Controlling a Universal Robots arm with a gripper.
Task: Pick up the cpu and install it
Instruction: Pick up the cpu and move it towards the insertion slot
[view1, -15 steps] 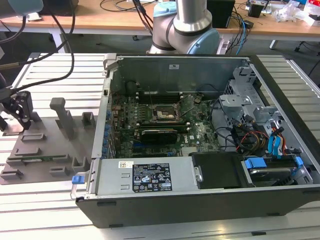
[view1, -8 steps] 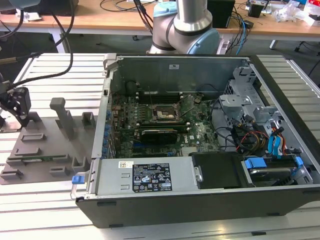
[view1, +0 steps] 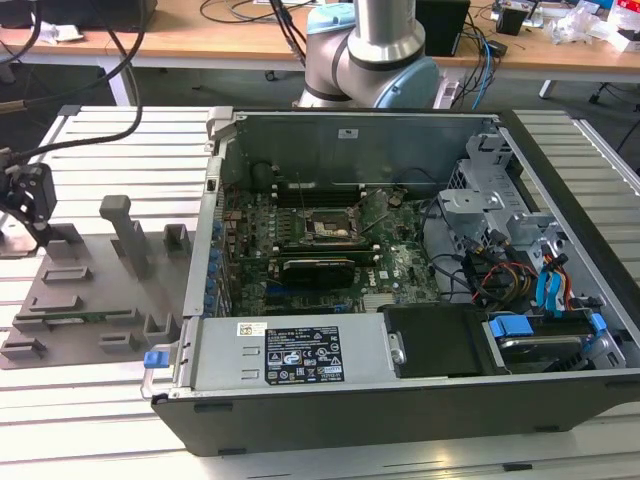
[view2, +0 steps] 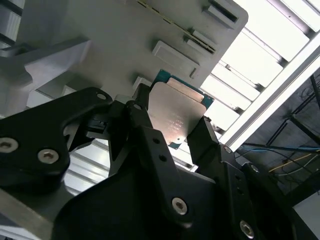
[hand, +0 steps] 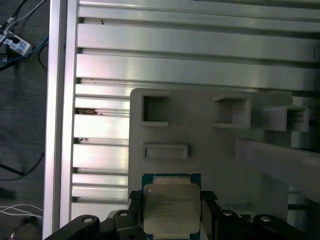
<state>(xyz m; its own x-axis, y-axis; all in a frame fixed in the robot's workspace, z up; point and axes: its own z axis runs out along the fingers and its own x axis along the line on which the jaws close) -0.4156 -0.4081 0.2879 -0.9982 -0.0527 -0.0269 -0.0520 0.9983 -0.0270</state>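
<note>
Fingers (hand: 209, 200) clamp two opposite edges of the cpu (hand: 171, 207), green rim showing, above the grey tray (hand: 210, 155) near its edge. Gripper (view1: 30, 200) is at the exterior view's left, well apart from the open computer case (view1: 400, 250). Slatted worktop (hand: 200, 50) runs open beside the tray.

A grey tray (hand: 210, 160) lies on the ribbed aluminium desk (hand: 200, 45), whose slats run out past two of the tray's sides. On the tray stand two square open pockets (hand: 155, 109) and, nearer the cpu (hand: 171, 207), a low flat rectangular block (hand: 165, 151). The cpu, silver-topped with a green rim, sits over the tray just beyond that block. The black gripper (hand: 171, 198) has its jaws pressed against two opposite edges of the cpu. Away from the tray, past the desk's edge rail, cables (hand: 15, 45) lie on dark floor.
</note>
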